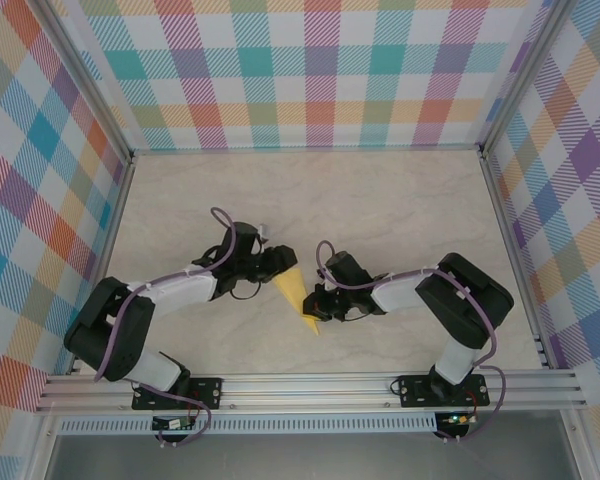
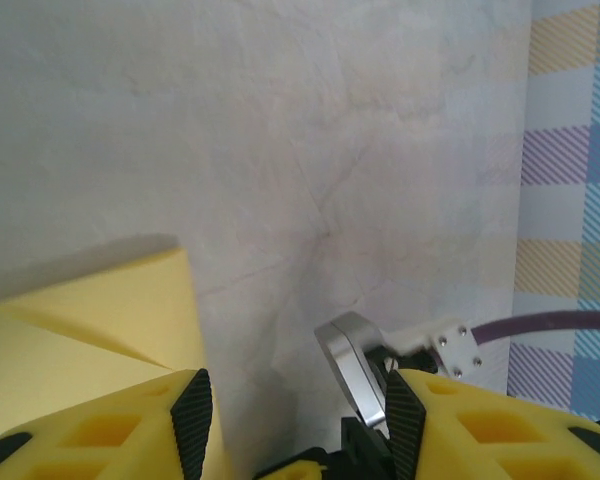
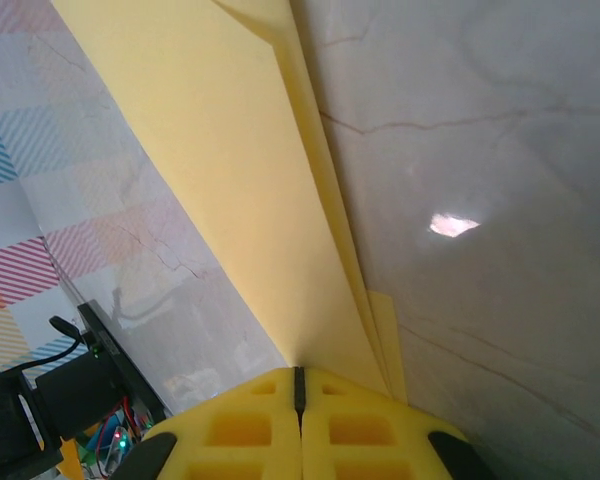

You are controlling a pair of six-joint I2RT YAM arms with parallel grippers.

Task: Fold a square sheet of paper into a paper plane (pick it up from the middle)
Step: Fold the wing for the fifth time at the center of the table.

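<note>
The left tool [image 2: 298, 415] has its jaws moderately apart and holds nothing; bare table [image 1: 400, 200] shows between them. Just beside one of its fingers is the wide end of the paper [image 1: 292, 293], a folded yellow wedge near the middle of the table, a little toward the near edge, between the two tools. The right tool [image 3: 300, 392] is closed tight on its narrow end. The risk, I think: if the left tool closes beside the edge, it misses the layers. If it pulls against the right grip, the thin paper can tear or the folds can slide apart.
</note>
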